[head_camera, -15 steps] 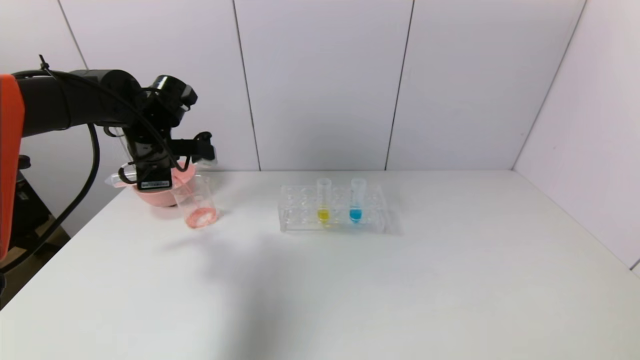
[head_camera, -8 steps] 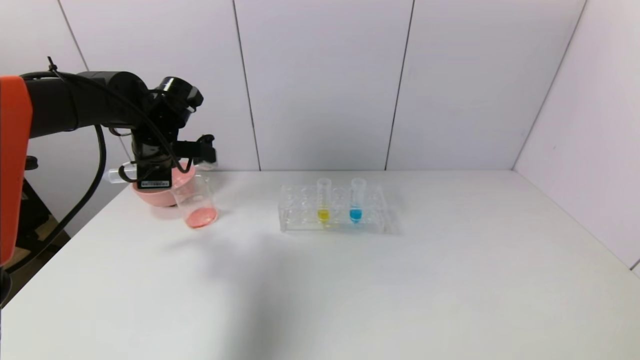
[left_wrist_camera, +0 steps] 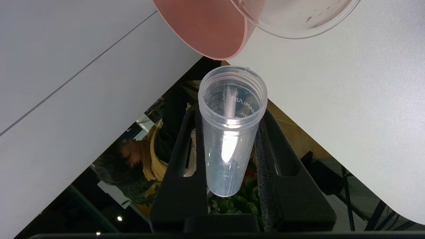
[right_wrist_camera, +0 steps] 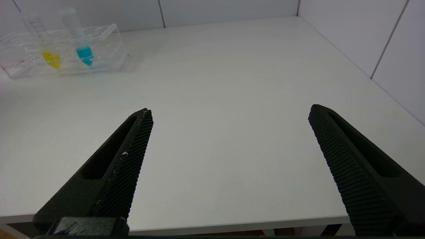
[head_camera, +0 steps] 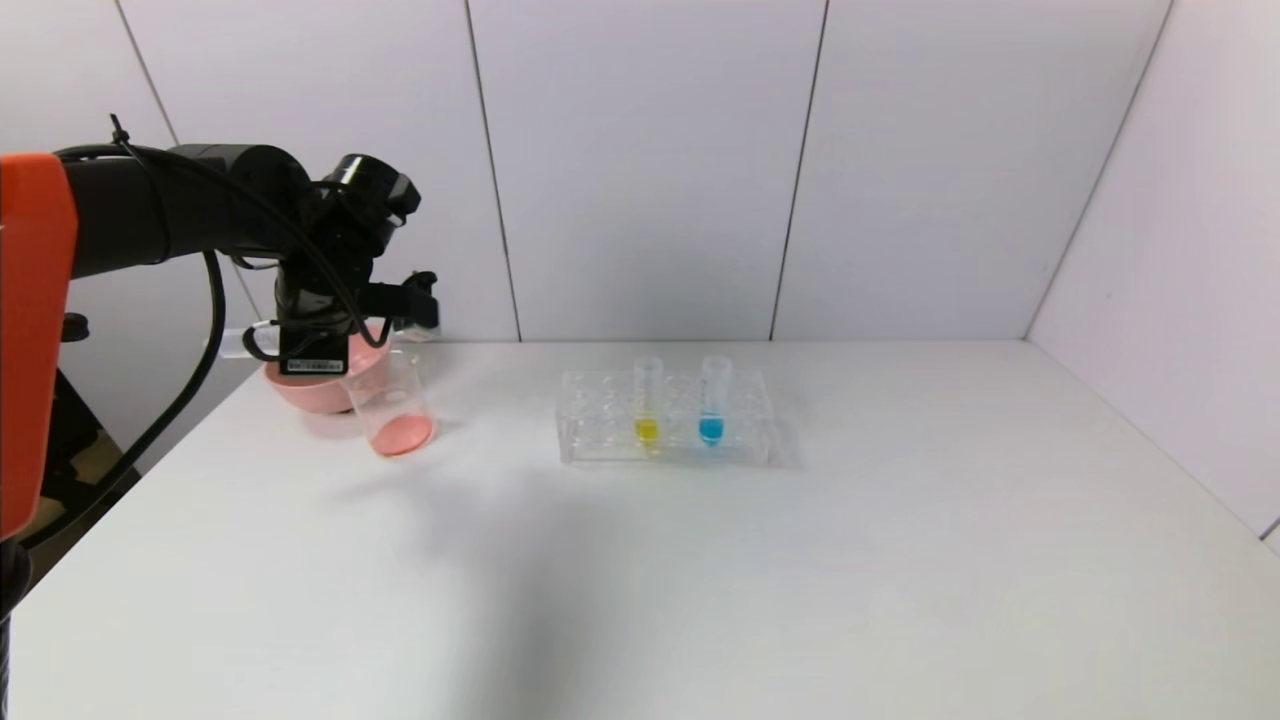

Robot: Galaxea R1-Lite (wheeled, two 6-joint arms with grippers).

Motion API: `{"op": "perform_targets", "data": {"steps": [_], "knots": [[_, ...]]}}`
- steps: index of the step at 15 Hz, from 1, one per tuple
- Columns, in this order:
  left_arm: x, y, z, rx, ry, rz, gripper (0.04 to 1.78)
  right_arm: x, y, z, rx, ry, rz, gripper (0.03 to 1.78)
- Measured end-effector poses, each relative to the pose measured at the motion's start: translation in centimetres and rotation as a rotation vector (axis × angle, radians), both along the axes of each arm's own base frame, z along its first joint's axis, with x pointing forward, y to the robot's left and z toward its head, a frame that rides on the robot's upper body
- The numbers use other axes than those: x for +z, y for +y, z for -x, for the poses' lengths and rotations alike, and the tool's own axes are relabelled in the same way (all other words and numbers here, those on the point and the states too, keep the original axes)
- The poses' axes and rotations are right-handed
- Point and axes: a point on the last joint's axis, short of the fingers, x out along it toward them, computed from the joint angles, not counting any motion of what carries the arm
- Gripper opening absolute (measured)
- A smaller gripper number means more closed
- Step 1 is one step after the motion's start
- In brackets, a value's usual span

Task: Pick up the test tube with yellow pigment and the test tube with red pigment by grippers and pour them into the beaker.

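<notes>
Left gripper (left_wrist_camera: 229, 132) is clamped on an empty clear tube (left_wrist_camera: 232, 129), one black finger on each side of it. This is the red tube: no liquid left inside, only a wet sheen on the wall. In the head view the gripper (head_camera: 300, 345) sits at the table's far left corner, above the pink bowl (head_camera: 285, 390) and just behind the beaker (head_camera: 392, 402). The tube (head_camera: 240, 342) lies roughly level, sticking out past the gripper toward the table edge.

Beaker stands upright on the table (head_camera: 700, 580), touching or just in front of the bowl; can't tell which. It has a shallow layer of red-orange liquid at the bottom.

Rack (head_camera: 665, 418) is mid-table, well apart from the beaker. Yellow tube (head_camera: 647, 400) stands upright in it, yellow liquid in the tip. Blue tube (head_camera: 713, 398) stands upright just beside it, on the side away from the beaker. Other rack slots look empty.

Right gripper (right_wrist_camera: 229, 159) is out of the head view; its wrist view shows both fingers spread wide, nothing between them, above the near table edge. From there the rack (right_wrist_camera: 63, 49), yellow tube (right_wrist_camera: 49, 56) and blue tube (right_wrist_camera: 83, 49) are well off.
</notes>
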Motion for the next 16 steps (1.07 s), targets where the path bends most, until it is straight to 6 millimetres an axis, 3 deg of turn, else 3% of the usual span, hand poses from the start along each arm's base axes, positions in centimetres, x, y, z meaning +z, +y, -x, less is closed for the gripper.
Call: {"op": "perform_targets", "data": {"steps": [5,8,12,16], "knots": [[0.5,-0.1,0.3,-0.010,-0.015,0.023,0.44,0.0,0.0,0.0,0.000,0.000,0.000,1.71],[1.6,0.4,0.9,-0.061,-0.038,0.136,0.44,0.0,0.0,0.0,0.000,0.000,0.000,1.71],[3.3,2.7,1.8,-0.107,-0.097,0.475,0.44,0.0,0.0,0.0,0.000,0.000,0.000,1.71],[5.5,4.6,1.9,-0.134,-0.236,1.027,0.44,0.0,0.0,0.0,0.000,0.000,0.000,1.71]]}}
